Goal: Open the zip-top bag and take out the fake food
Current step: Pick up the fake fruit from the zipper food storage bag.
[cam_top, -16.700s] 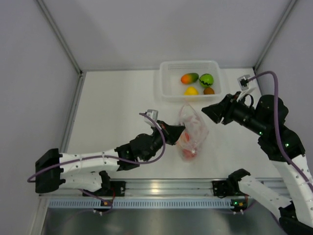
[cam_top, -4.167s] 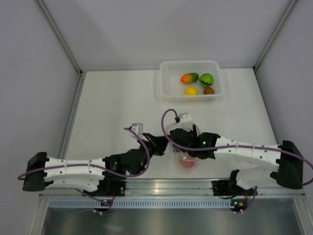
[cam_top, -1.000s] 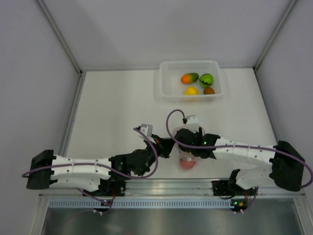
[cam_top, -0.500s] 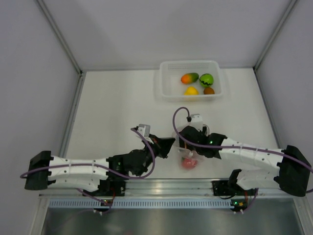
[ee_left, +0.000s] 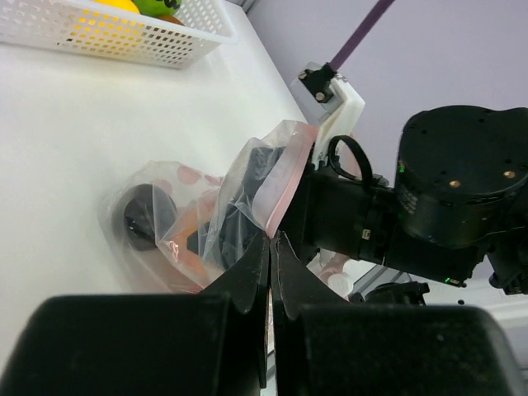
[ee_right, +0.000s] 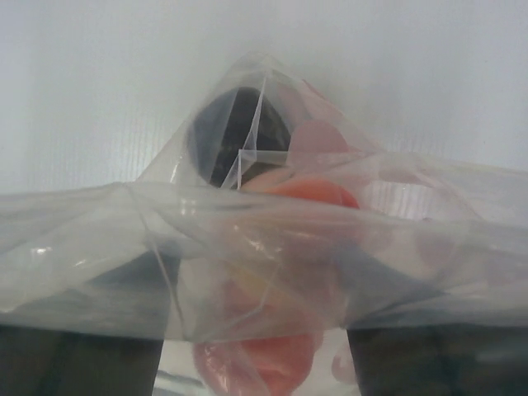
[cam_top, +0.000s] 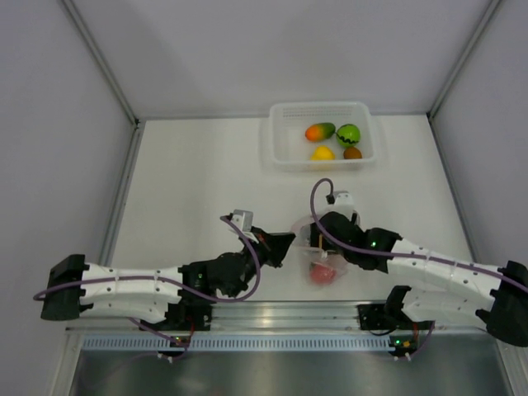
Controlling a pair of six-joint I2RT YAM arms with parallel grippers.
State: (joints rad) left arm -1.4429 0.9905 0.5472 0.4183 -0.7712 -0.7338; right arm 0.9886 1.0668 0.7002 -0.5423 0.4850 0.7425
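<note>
Clenched on the pink zip edge of the bag (ee_left: 190, 206) with the left claw (ee_left: 270, 247), tips pressed flat together and the film pinched between them. Seen low and centre in the top view, just above the near rail (cam_top: 272, 315), with the bag resting on the counter (cam_top: 198, 181) and its mouth raised toward both claws.

Met from the right by the right claw (cam_top: 316, 242): released, fingers (ee_right: 74, 363) spread wide into the two bottom corners of the right wrist view, crinkled film draped across both. Set in at the bag's mouth, with black finger shapes showing through the plastic in the left wrist view. Cannot tell whether touching any fruit.

Inside the bag: a red fruit (ee_right: 309, 194) near the middle of the right wrist view, a dark fruit (ee_right: 235, 136) just above it, and more reddish shapes blurred by film lower down.

Well apart, at upper centre of the top view: a white tray (cam_top: 280, 157) holding a mango (cam_top: 320, 131) and a green fruit (cam_top: 348, 134) with black marks in the upper row, a yellow fruit (cam_top: 322, 153) and a brown fruit (cam_top: 352, 153) in the lower row.
</note>
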